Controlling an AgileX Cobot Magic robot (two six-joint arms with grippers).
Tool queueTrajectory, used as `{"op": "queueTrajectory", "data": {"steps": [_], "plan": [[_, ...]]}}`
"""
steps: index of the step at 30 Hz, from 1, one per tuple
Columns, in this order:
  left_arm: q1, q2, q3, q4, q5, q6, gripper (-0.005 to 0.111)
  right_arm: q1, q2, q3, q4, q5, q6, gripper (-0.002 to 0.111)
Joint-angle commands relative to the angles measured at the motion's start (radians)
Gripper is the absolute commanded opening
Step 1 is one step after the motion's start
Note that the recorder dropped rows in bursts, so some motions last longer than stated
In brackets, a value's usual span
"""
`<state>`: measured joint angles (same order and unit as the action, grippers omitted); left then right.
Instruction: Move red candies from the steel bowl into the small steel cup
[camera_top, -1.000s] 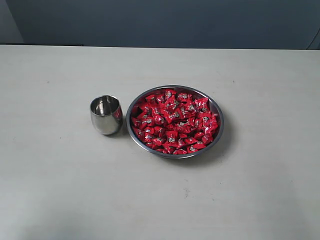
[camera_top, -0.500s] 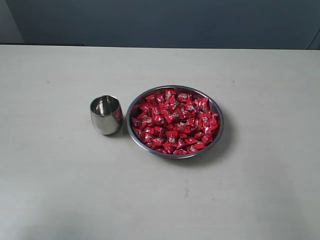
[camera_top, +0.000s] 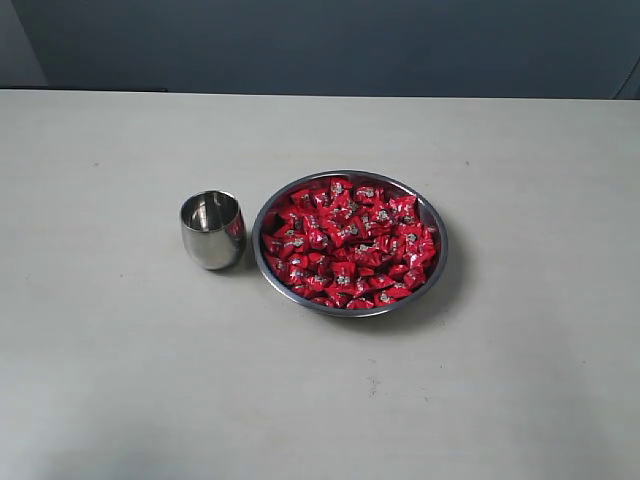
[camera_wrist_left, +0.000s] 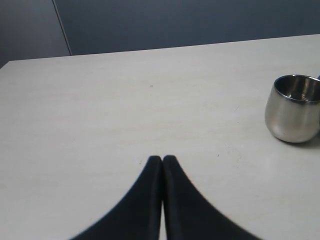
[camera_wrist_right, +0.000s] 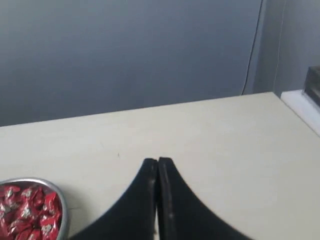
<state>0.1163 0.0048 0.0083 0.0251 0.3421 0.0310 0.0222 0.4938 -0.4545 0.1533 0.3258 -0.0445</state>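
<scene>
Candies (camera_top: 350, 245) are heaped in the bowl (camera_top: 350, 174), mid-table (camera_top: 120, 380). The cup (camera_top: 212, 230) stands upright just left of it and looks empty; can't tell if they touch. Neither arm shows in the exterior view. Left claw (camera_wrist_left: 162, 159) is closed and empty, well away from the cup. Right claw (camera_wrist_right: 157, 161) is closed and empty, high up and well away from the bowl. Nothing moved yet, so this is the first pick, I'd say. Open the jaws before descending. Come straight down on one top candy and pinch the wrapper body. Clear the rim and release centred low over the cup: it's narrow, light and easy to tip.

Most of the steel bowl (camera_wrist_right: 61, 202) and red candies (camera_wrist_right: 27, 210) beyond the right wrist view's edge
</scene>
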Motion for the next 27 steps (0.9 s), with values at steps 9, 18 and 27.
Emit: {"op": "queueTrajectory", "data": {"steps": [9,18,27], "plan": [[-0.008,-0.005,-0.008,0.002,-0.005,-0.002,0.0,0.331,0.417,-0.158,0.044,0.043,-0.057,-0.001],[-0.008,-0.005,-0.008,0.002,-0.005,-0.002,0.0,0.554,0.807,-0.343,0.033,-0.058,-0.148,0.012],[-0.008,-0.005,-0.008,0.002,-0.005,-0.002,0.0,0.559,1.119,-0.401,0.029,-0.137,-0.332,0.049]]}}
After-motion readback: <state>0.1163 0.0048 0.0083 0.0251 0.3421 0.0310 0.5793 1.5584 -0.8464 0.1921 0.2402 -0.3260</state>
